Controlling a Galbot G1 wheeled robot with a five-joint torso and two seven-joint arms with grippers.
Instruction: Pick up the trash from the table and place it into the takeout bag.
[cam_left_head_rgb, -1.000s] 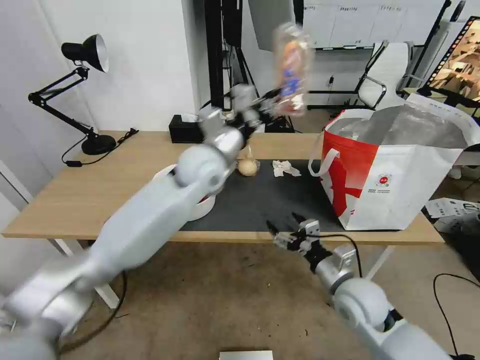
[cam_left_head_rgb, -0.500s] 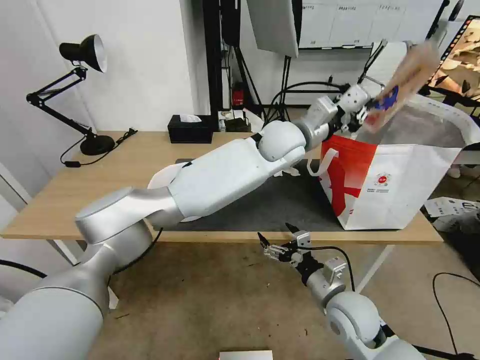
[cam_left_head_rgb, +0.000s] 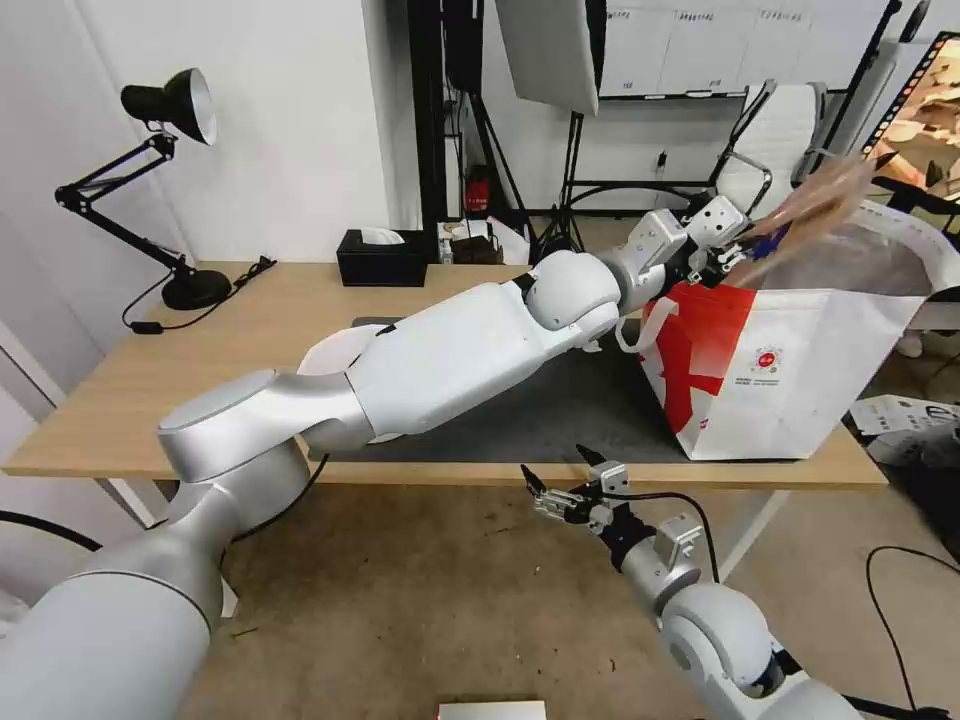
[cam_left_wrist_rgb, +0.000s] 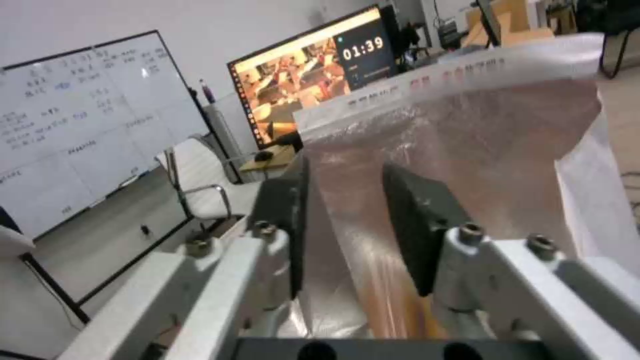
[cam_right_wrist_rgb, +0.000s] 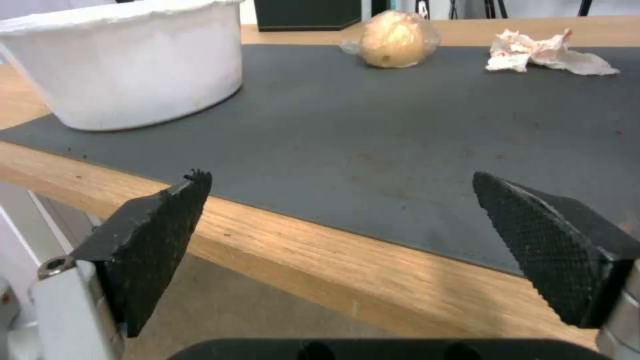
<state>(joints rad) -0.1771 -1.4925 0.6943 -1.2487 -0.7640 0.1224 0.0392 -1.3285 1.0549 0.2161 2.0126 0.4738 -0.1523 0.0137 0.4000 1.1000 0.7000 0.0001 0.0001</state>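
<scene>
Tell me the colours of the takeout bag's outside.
The takeout bag is white with a red panel and a small round logo, clearest in the head view.

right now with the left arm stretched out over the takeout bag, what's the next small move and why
Probably keep opening the left gripper and let go. It is letting go of the plastic wrapper above the foil-lined mouth of the takeout bag, so a release should drop it inside. The right gripper waits open below the table edge, while the bowl, bundle and tissue remain.
</scene>
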